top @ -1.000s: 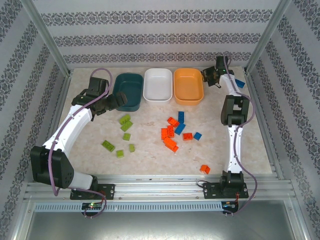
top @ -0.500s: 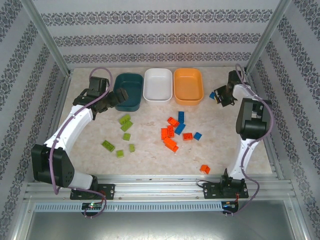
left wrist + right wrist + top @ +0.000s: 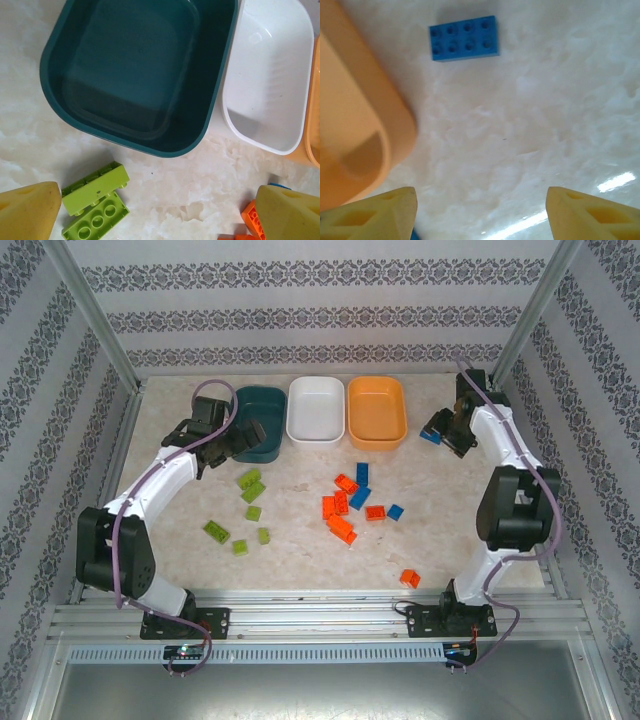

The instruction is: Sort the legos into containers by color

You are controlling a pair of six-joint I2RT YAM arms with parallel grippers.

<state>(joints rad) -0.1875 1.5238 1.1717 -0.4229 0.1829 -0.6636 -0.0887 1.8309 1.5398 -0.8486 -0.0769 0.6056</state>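
Three containers stand in a row at the back: a dark teal bin, a white bin and an orange bin, all with nothing in them as far as I see. Lime green legos lie left of centre. Orange-red legos and blue ones lie mid-table. One blue lego rests right of the orange bin. My left gripper hangs open at the teal bin's near edge. My right gripper is open over bare table.
A single orange-red brick lies near the front right. Metal frame posts and patterned walls close the table in on the sides and back. Bare marble-look tabletop lies between the bricks and the arm bases.
My right gripper swung from the orange bin's far right corner to the table beside it, and its jaws have opened. My left gripper edged right along the teal bin.
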